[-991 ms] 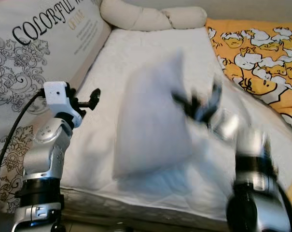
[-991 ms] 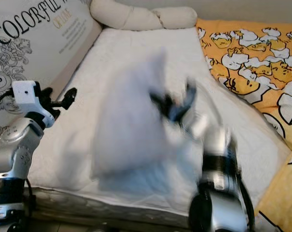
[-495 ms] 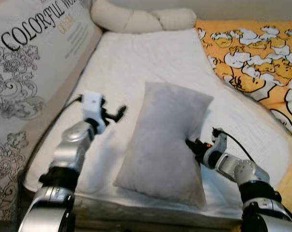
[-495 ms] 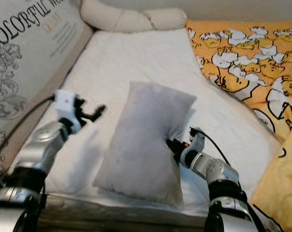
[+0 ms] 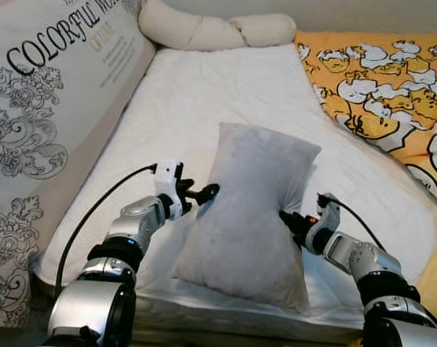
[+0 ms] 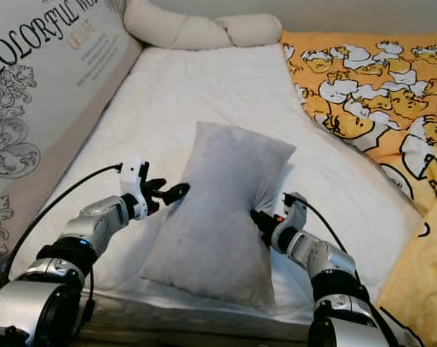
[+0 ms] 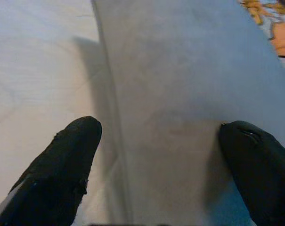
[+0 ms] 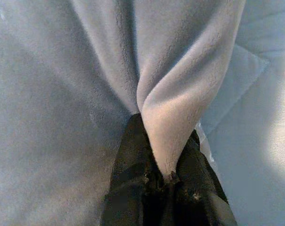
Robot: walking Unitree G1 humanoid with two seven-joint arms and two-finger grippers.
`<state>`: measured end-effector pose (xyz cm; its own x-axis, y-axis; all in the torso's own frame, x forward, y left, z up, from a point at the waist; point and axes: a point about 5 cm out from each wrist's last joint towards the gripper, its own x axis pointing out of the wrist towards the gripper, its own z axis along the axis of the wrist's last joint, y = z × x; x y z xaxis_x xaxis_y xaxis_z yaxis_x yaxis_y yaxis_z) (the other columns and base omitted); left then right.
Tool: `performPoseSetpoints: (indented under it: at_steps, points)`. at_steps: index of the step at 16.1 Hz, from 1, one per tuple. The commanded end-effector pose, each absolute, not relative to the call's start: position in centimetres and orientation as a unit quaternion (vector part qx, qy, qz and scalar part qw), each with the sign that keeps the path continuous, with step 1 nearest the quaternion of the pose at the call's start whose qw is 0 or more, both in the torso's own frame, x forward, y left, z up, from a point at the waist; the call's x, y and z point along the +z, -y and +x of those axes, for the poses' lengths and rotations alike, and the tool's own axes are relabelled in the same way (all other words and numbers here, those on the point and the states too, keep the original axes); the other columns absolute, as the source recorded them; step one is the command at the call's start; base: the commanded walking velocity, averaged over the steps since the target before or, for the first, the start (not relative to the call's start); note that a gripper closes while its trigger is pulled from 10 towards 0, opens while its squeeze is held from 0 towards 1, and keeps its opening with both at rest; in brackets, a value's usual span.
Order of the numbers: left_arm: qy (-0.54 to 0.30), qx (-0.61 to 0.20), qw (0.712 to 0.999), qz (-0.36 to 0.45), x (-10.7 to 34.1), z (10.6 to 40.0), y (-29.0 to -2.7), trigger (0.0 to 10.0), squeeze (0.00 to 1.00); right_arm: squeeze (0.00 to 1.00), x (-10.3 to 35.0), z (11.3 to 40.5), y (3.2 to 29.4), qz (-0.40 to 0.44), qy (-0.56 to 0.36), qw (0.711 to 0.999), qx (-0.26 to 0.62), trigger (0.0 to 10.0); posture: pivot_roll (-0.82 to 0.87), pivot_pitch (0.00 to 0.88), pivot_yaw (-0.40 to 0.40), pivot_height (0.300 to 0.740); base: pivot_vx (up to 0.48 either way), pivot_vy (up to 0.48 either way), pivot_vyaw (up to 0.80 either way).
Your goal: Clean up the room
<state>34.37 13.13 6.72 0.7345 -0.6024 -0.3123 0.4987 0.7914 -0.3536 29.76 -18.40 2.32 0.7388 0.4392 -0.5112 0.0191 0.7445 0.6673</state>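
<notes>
While the room is far from tidy, we note the bed (image 5: 225, 94) first: one white mattress, its sheet smooth enough, with one large printed cushion (image 5: 52, 94) propped along its left side, one yellow duck-print blanket (image 5: 377, 79) lying rumpled along the right, and one cream knotted bolster (image 5: 218, 30) across the head. One grey pillow (image 5: 251, 224) lies on the near half of the mattress, long axis running roughly head to foot, its lower corner close to the bed's front edge. We judge the tidying to be at an early stage: the pillow is in hand but not yet placed at the head, and the blanket is unfolded. Two hands are at work. Our right hand (image 5: 289, 221) is pressed together, pinching a fold of the pillow's right edge; the wrist view shows the grey plush gathered between the fingers (image 8: 128, 165). Our left hand (image 5: 201, 194) is spread, fingers (image 7: 67, 160) apart, straddling the pillow's left edge, one finger over the grey cover and one over the sheet; not yet closed on it. Remaining, as we judge it: close the left hand, carry the pillow up toward the bolster, then deal with the blanket.
</notes>
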Motion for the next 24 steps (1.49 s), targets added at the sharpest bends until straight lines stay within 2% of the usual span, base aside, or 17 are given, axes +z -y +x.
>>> performPoseSetpoints:
  at_steps: [1, 5, 7, 8, 9, 11, 14, 16, 20, 21, 22, 23, 24]
  points:
    - [-0.201, -0.3, 0.927, -0.101, 6.8, 34.4, -13.1, 10.0, 1.0, 0.0, 1.0, 28.6, 18.0, 0.334, -0.375, 0.856, 0.122, 0.0, -0.09, 0.0, 0.107, 0.74, 0.0, 0.0, 0.0]
    - [-0.162, -0.291, 0.939, -0.085, 7.4, 34.8, -13.2, 10.0, 1.0, 0.0, 1.0, 28.8, 18.2, 0.333, -0.368, 0.86, 0.118, 0.0, -0.09, 0.0, 0.113, 0.74, 0.0, 0.0, 0.0]
    - [-0.176, -0.296, 0.933, -0.102, 7.3, 34.8, -13.6, 10.0, 1.0, 0.0, 1.0, 28.8, 18.3, 0.33, -0.368, 0.86, 0.123, 0.0, -0.09, 0.0, 0.111, 0.74, 0.0, 0.0, 0.0]
    - [-0.189, -0.313, 0.922, -0.127, 7.1, 34.6, -13.6, 10.0, 1.0, 0.0, 1.0, 28.8, 18.2, 0.325, -0.368, 0.861, 0.132, 0.0, -0.09, 0.0, 0.111, 0.74, 0.0, 0.0, 0.0]
    - [-0.242, -0.338, 0.903, -0.109, 5.9, 33.8, -13.4, 10.0, 1.0, 0.0, 1.1, 28.7, 18.2, 0.323, -0.371, 0.859, 0.142, 0.0, -0.09, 0.0, 0.108, 0.74, 0.0, 0.0, 0.0]
    - [-0.277, -0.348, 0.891, -0.087, 4.6, 32.9, -13.0, 10.0, 1.0, 0.0, 0.9, 28.5, 18.2, 0.316, -0.377, 0.857, 0.157, 0.0, -0.1, 0.0, 0.107, 0.74, 0.0, 0.0, 0.0]
    - [-0.267, -0.361, 0.884, -0.129, 4.9, 33.0, -11.9, 10.0, 1.0, 0.0, 0.4, 28.0, 18.8, 0.297, -0.39, 0.857, 0.16, 0.0, -0.1, 0.0, 0.106, 0.74, 0.0, 0.0, 0.0]
    - [-0.257, -0.432, 0.846, -0.176, 5.6, 32.6, -9.9, 10.0, 1.0, 0.0, -0.1, 27.4, 19.7, 0.277, -0.403, 0.859, 0.152, 0.0, -0.11, 0.0, 0.101, 0.74, 0.0, 0.0, 0.0]
    - [-0.267, -0.505, 0.811, -0.13, 4.8, 31.3, -7.4, 10.0, 1.0, 0.0, 0.3, 27.9, 19.9, 0.274, -0.393, 0.863, 0.157, 0.0, -0.11, 0.0, 0.097, 0.74, 0.0, 0.0, 0.0]
    - [-0.268, -0.52, 0.802, -0.119, 4.7, 31.0, -7.3, 9.1, 1.0, 0.0, 0.5, 28.1, 19.6, 0.273, -0.388, 0.864, 0.165, 0.0, -0.1, 0.0, 0.095, 0.74, 0.0, 0.0, 0.0]
    - [-0.268, -0.523, 0.8, -0.118, 4.7, 31.0, -7.3, 9.1, 1.0, 0.0, 0.5, 28.2, 19.5, 0.272, -0.387, 0.865, 0.168, 0.0, -0.1, 0.0, 0.094, 0.74, 0.0, 0.0, 0.0]
    - [-0.268, -0.526, 0.799, -0.112, 4.8, 31.0, -7.3, 0.0, 0.0, 0.0, 0.6, 28.3, 19.2, 0.267, -0.386, 0.865, 0.179, 0.0, -0.1, 0.0, 0.092, 0.74, 0.0, 0.0, 0.0]
    - [-0.269, -0.526, 0.799, -0.112, 4.8, 31.0, -7.3, 0.0, 0.0, 0.0, 0.6, 28.3, 19.1, 0.264, -0.385, 0.865, 0.183, 0.0, -0.1, 0.0, 0.092, 0.74, 0.0, 0.0, 0.0]
